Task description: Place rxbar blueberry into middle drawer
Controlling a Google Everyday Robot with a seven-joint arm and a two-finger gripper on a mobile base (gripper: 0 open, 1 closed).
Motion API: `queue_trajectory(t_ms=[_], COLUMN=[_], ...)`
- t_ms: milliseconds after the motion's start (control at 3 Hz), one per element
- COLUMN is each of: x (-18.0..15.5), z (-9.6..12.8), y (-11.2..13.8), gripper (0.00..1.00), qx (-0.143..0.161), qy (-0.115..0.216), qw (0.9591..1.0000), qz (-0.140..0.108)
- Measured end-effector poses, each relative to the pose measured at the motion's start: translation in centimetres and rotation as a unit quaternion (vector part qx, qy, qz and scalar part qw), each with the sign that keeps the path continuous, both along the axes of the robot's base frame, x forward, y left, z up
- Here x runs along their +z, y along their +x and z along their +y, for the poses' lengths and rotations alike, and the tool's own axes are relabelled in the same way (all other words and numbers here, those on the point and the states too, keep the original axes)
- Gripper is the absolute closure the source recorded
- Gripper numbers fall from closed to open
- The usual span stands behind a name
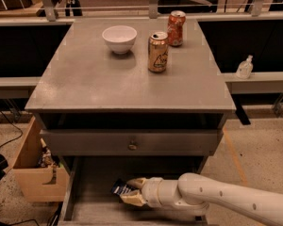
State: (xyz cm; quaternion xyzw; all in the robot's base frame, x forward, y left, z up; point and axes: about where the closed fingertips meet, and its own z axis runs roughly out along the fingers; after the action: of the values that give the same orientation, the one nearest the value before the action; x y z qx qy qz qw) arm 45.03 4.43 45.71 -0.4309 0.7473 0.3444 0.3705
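The middle drawer (92, 197) is pulled out at the bottom of the grey cabinet, showing its flat grey floor and thin left wall. The rxbar blueberry (119, 188), a small dark navy wrapper with white print, is inside the drawer, low over its floor. My gripper (132, 191) reaches in from the right on a white arm. Its tan fingers (136, 182) are opening around the bar's right end, above and below. The right part of the drawer is hidden behind my arm.
Above the open drawer is a grey drawer front with a brass knob (132, 146). On the cabinet top stand a white bowl (119, 37), a gold can (158, 52) and an orange can (176, 28). A wooden box (35, 173) stands left of the cabinet, and a white bottle (244, 67) on the right ledge.
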Motion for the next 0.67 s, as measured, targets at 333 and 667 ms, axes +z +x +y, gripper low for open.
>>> queue_trajectory(t_ms=[333, 667], x=[0.00, 0.00], z=[0.13, 0.22], y=[-0.05, -0.08], gripper=[0.05, 0.00], qx=[0.001, 0.002], qy=[0.001, 0.001], qw=[1.0000, 1.0000], qz=[0.000, 0.000])
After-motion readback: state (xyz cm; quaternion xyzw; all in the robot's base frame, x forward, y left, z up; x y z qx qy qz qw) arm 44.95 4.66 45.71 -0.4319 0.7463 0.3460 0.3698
